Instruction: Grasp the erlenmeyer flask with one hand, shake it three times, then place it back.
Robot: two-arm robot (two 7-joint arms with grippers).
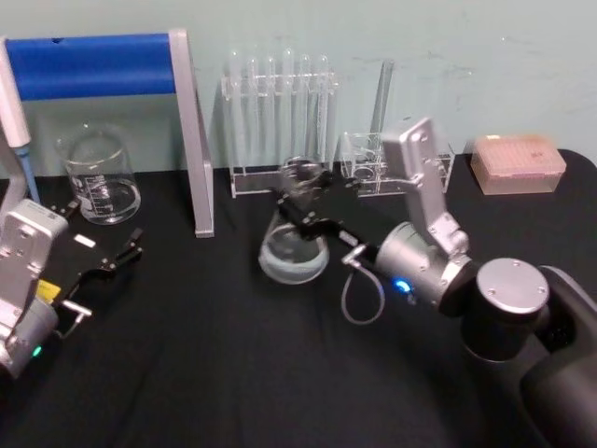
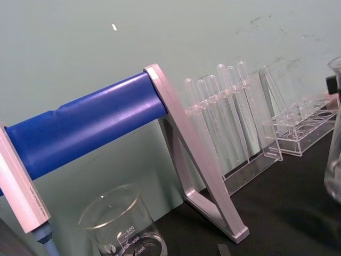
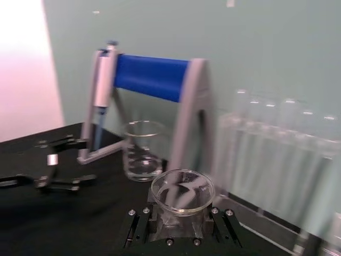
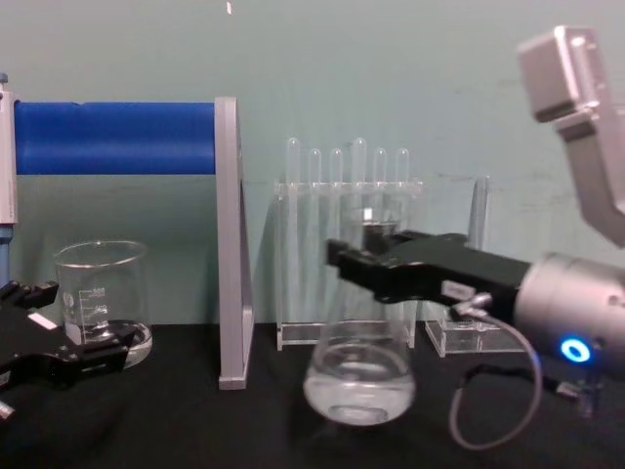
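Flask-in-grip moment: erlenmeyer flask (image 4: 359,381) at mid-table, in front of the test tube rack (image 1: 280,121), pinched at the narrow neck by the right gripper (image 4: 356,259). Jaws pressed onto the glass from either side, wide base hanging below them, a little clear liquid pooled at the bottom. Reach coming in from the robot's right, roughly level across the table, so flask straight ahead of the fingertips and crosswise to the gripper's line. Long axis of the flask close to upright from the chest camera, neck on top; from the head camera, leaning a little. Base on the black cloth (image 1: 233,373) or just clear of it: not decidable from these views.

Left gripper (image 1: 103,271) parked low at the robot's left, jaws spread and holding nothing, just in front of the beaker (image 1: 96,177) and well apart from the flask. Right arm therefore the only one placed for the work.

Judged from the hold: grasp done, shaking either under way or due. For the return, probably a matter of bringing that axis plumb so the flat base meets the cloth squarely, short of the rack behind
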